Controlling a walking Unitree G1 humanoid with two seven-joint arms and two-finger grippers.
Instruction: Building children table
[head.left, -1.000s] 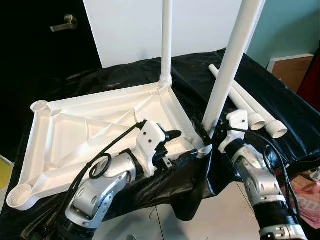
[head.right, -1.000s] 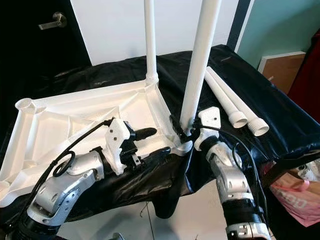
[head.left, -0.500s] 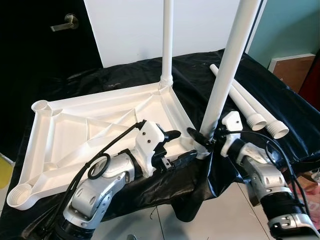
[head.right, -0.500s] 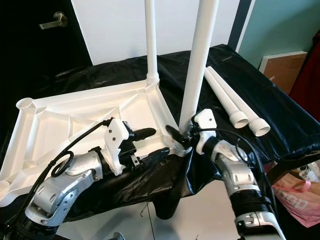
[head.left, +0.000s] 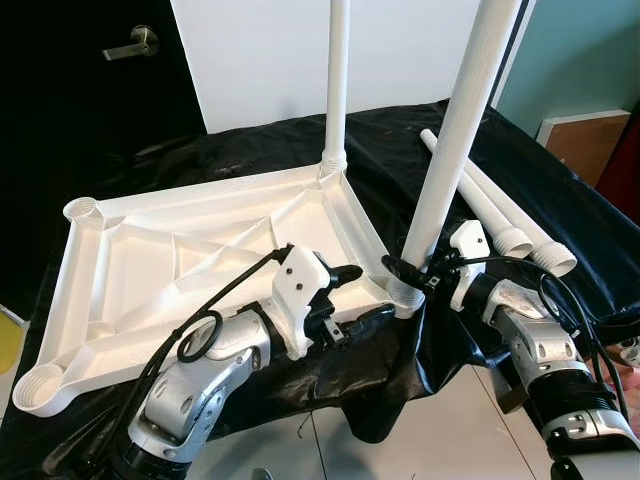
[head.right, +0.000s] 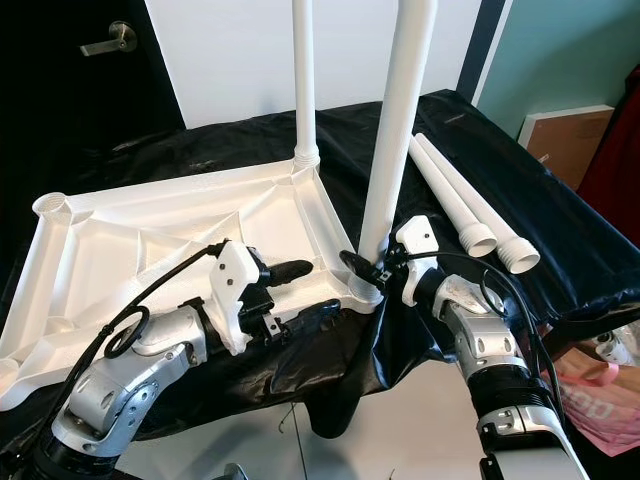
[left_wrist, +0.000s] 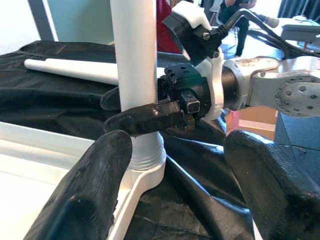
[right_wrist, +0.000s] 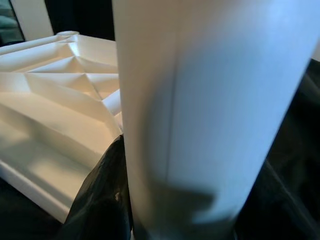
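The white table top (head.left: 150, 270) lies upside down on a black cloth. One white leg (head.left: 335, 90) stands in its far right corner socket. A second leg (head.left: 455, 140) rises from the near right corner, leaning slightly. My right gripper (head.left: 408, 272) is shut on this near leg just above its socket; in the left wrist view a black finger (left_wrist: 145, 119) wraps around the leg (left_wrist: 134, 60). My left gripper (head.left: 362, 293) is open, with the table top's near rim between its fingers close to that corner. The right wrist view looks close at the leg (right_wrist: 200, 110).
Two loose white legs (head.left: 490, 205) lie side by side on the cloth at the right. Open sockets sit at the far left (head.left: 80, 210) and near left (head.left: 38, 392) corners. A brown box (head.left: 590, 140) stands at the right, a dark door (head.left: 100, 90) behind.
My right wrist has turned a little at the leg's right side, staying shut on it. The left gripper has hardly moved.
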